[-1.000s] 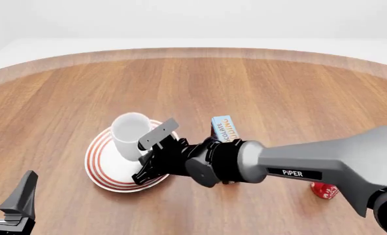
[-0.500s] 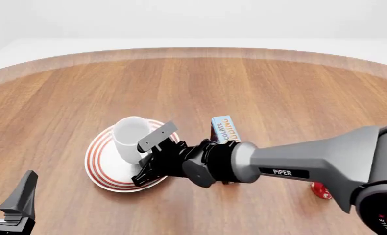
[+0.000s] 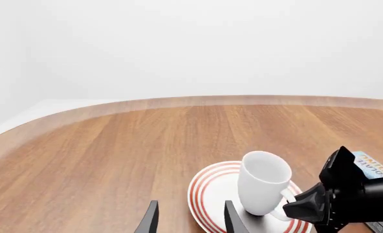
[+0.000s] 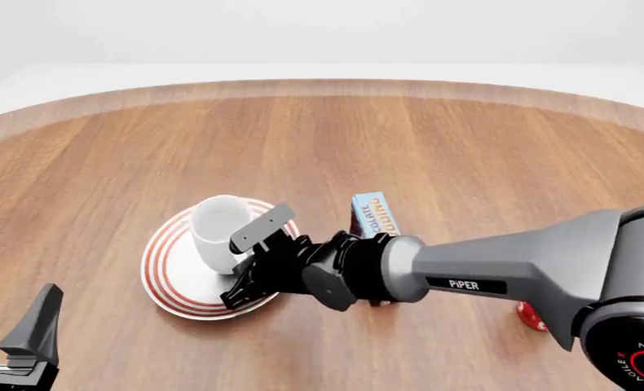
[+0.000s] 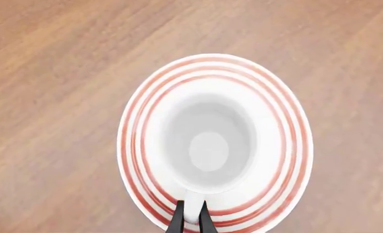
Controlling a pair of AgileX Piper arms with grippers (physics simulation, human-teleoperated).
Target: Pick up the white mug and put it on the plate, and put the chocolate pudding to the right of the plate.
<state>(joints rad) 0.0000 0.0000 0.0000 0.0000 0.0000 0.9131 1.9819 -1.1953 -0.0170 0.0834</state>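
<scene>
Mug [image 4: 218, 232]: plain white, upright on plate, mouth open upward, handle toward 4 o'clock. Plate [image 4: 168, 269]: round, white, concentric red rim rings, flat on desk. Pudding [image 4: 373, 213]: small box, light-blue face, red-orange lettering, at plate's 3 o'clock, close beside, partly hidden.

So the counter [image 4: 431, 138] is a wood-grain top with a rounded far edge and a paler band running along that edge. Sitting directly on it: the plate [image 4: 165, 269], white with red rings, toward the near left. Just to the right of it is the chocolate pudding [image 4: 373, 213] box, light-blue face up, partly covered by the arm. Further right, near the front edge, a bit of something red [image 4: 531, 319] pokes out from under the arm, can't tell what it is.
</scene>
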